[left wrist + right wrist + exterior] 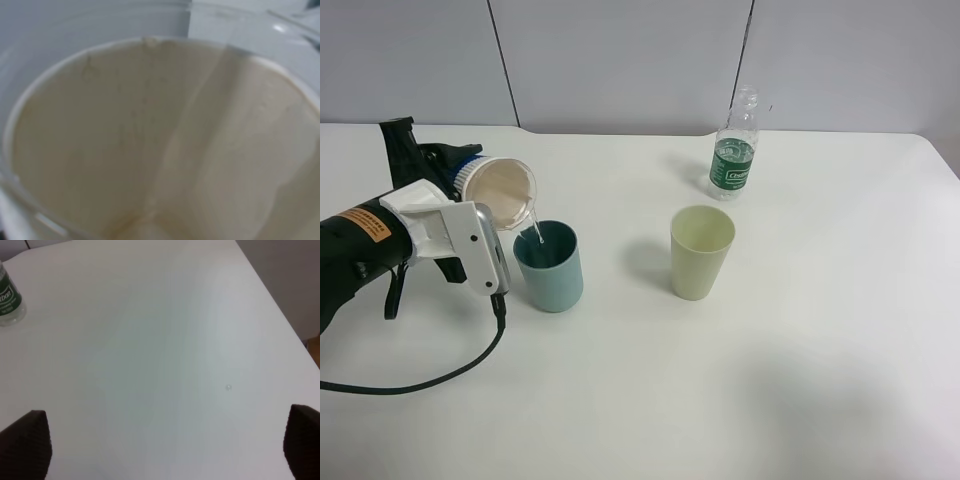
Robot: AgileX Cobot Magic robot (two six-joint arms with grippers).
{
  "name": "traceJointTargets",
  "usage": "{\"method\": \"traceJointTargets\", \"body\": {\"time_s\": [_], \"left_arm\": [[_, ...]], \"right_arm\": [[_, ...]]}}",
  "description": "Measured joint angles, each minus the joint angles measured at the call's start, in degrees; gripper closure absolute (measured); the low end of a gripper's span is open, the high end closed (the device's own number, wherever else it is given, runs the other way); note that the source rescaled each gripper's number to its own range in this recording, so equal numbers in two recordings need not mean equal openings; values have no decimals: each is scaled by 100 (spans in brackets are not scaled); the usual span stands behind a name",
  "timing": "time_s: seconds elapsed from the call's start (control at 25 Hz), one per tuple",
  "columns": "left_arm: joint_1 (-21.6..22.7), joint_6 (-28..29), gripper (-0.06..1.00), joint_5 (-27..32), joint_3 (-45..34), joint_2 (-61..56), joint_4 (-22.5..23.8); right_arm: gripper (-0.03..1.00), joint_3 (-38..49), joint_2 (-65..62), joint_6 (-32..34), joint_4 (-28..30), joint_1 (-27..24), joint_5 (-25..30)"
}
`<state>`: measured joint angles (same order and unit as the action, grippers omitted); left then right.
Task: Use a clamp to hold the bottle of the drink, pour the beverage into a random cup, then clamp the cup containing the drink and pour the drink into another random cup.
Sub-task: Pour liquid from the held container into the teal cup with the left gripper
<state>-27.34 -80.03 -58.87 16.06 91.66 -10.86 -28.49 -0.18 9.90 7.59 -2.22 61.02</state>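
Note:
My left gripper (pixel 455 168) is shut on a cream-white cup (pixel 502 190) and holds it tipped over a teal cup (pixel 550 266). A thin stream of clear drink (pixel 536 232) runs from the white cup's rim into the teal cup. The white cup's inside (pixel 150 140) fills the left wrist view. A pale green cup (pixel 701 250) stands upright in the middle of the table. The clear bottle with a green label (pixel 733 160) stands uncapped at the back and also shows in the right wrist view (pixel 9 300). My right gripper (pixel 165 450) is open and empty above bare table.
The white table (pixel 800 380) has its far edge against a grey wall. A black cable (pixel 430 378) loops from the left arm across the table's front left. The table's right edge (pixel 280 310) shows in the right wrist view.

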Motion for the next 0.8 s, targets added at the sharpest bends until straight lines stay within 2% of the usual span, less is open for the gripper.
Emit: {"method": "traceJointTargets", "body": {"time_s": [0.6,0.8], "left_arm": [[0,-400,91,-89,0,-11,-2],[0,-483,91,-291,0,-11,-2]], "right_arm": [[12,0,0,0,0,0,0],[12,0,0,0,0,0,0]]}}
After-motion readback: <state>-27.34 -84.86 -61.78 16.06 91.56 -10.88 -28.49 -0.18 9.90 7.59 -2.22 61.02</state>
